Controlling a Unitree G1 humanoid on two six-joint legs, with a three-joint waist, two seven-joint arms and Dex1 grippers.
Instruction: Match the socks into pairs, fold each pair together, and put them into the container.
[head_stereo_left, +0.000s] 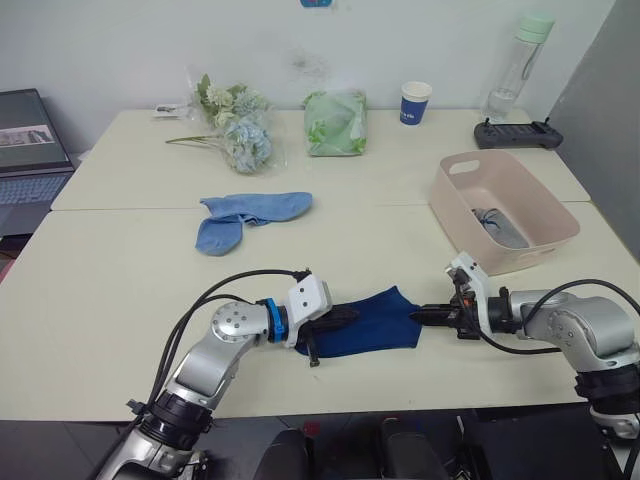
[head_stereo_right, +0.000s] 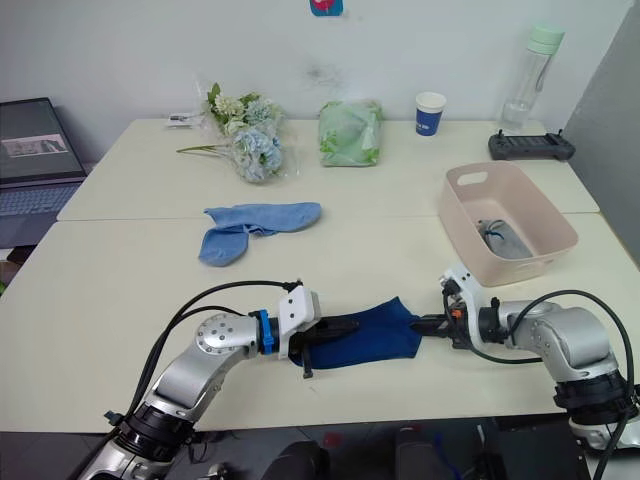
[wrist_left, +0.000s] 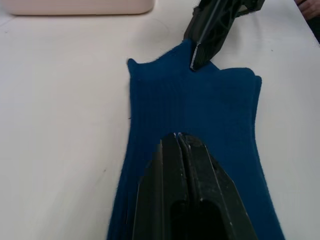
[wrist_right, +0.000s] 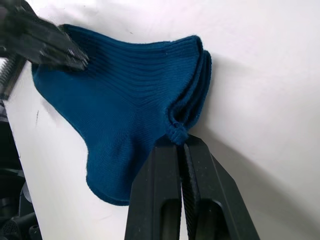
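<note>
Both grippers are on the dark navy ribbed fabric socks, stacked flat at the near edge of the cream table. The left gripper presses down with fingers closed; the right gripper pinches the cuff edge tight. A grey sock lies in the pale pink plastic tub.

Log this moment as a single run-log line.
stage: folding navy pair | left pincer: shut, pressing navy socks | right pincer: shut on navy socks' edge | container: grey socks inside | light blue socks: on table
</note>
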